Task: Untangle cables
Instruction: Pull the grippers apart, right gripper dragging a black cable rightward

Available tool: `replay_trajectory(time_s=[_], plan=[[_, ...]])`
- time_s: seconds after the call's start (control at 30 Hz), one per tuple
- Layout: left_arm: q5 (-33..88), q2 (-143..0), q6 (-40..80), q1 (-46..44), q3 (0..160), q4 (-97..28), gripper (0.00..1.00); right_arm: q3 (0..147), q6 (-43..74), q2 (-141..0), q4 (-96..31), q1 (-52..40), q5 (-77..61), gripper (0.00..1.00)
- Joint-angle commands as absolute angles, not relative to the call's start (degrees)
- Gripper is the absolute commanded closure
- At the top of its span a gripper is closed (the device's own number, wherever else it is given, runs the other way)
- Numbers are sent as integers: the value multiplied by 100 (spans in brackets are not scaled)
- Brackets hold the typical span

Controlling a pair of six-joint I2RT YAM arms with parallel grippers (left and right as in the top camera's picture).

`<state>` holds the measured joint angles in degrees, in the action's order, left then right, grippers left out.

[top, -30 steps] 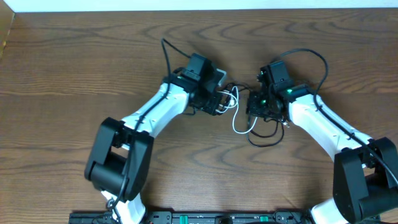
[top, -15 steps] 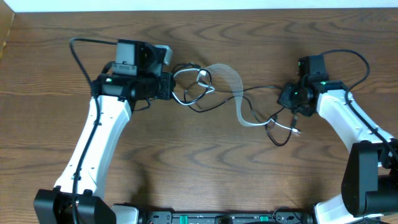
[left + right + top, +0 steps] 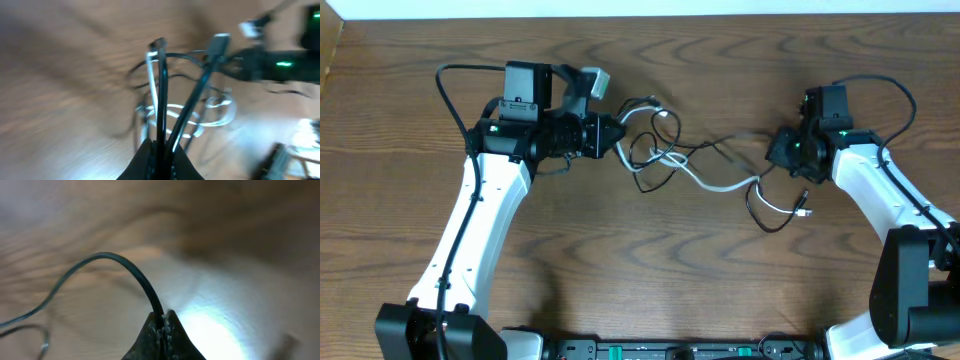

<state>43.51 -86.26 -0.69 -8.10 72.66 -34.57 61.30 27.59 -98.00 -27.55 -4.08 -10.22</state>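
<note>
Black and white cables [image 3: 715, 186] loosely knotted together.

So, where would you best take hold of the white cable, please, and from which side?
Probably the white cable's bare middle stretch, from straight above, closing across it: there it seems to lie on the table, clear of the black cables tangled near the left end effector.

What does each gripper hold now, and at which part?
The left gripper pinches black cables partway along, short of their plugs. The right gripper pinches one black cable along its cord, with no plug at the fingers.
</note>
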Motion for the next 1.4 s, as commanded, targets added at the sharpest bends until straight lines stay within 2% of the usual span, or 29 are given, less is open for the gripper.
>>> replay_trajectory(time_s=[0.0,0.13,0.23,0.3,0.47,0.6,1.0,1.13,1.3,1.37], plan=[[5701,-8615,-233,-810,7297,-3096,92,6211,2025,-9859,-2506,-412,-1776,99],[5535,-8615,-233,-803,7297,-2840,92,6211,2027,-9859,-2394,-410,-1621,99],[4681,-8615,-231,-805,7297,-2956,92,6211,2027,-9859,-2434,-410,-1201,99],[3691,-8613,-187,-803,7297,-3114,92,6211,2029,-9859,-2563,-395,-611,99],[141,-8608,733,-770,7297,-3616,92,6211,2508,-9859,-3065,-217,1358,99],[-1164,-8608,1096,-578,7297,-3883,92,6211,2526,-9859,-3223,106,1750,99],[-1160,-8608,2565,165,7297,-4049,92,6211,2528,-9859,-3103,565,1741,99],[-71,-8608,2709,185,7297,-3983,92,6211,2515,-9859,-2842,563,1339,99],[1911,-8613,2349,119,7297,-3861,92,6213,1719,-9856,-1868,543,-733,99],[2235,-8613,2034,60,7297,-3863,92,6228,1382,-9835,-1485,528,-1400,99]])
